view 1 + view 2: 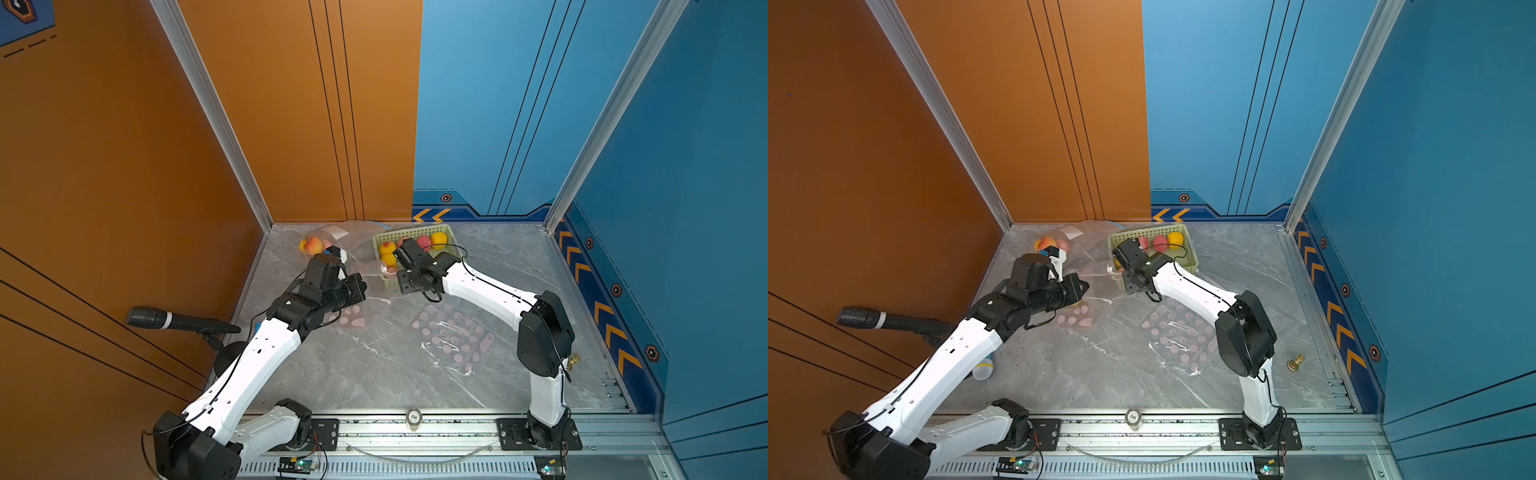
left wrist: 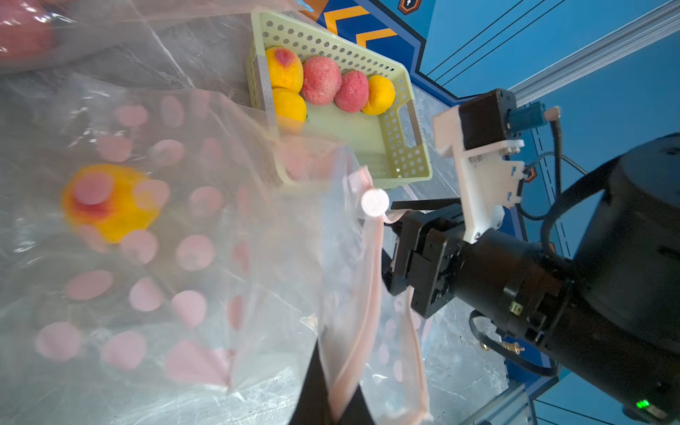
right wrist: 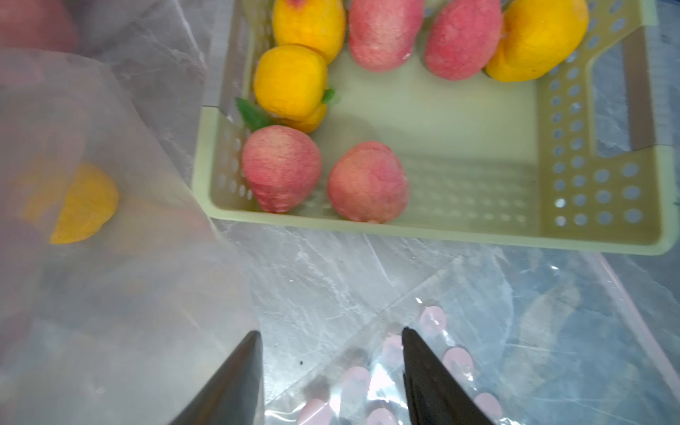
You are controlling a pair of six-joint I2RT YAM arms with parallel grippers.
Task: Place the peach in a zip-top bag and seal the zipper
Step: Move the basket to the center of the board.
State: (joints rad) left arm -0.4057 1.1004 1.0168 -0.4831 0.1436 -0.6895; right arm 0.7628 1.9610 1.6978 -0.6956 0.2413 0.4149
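A clear zip-top bag (image 2: 220, 294) with pink dots hangs from my left gripper (image 2: 333, 401), which is shut on its pink zipper strip (image 2: 368, 294). A yellow-orange peach (image 2: 110, 202) lies inside it, blurred through the plastic, and shows again as the peach (image 3: 84, 206) in the right wrist view. The bag's mouth gapes, with a white slider (image 2: 374, 201) at the strip's far end. My right gripper (image 3: 331, 335) is open beside that end with nothing between its fingers, the bag's wall (image 3: 128, 312) against one finger. In both top views the grippers (image 1: 368, 286) (image 1: 392, 274) meet at the front left corner of the basket.
A pale green basket (image 1: 451, 235) of several peaches (image 3: 368, 184) stands at the back, right next to my right gripper. A second dotted bag (image 1: 453, 336) lies flat mid-table. Another bag with fruit (image 1: 313, 245) sits back left. A microphone (image 1: 166, 320) juts from the left; a brass piece (image 1: 1296, 362) is right.
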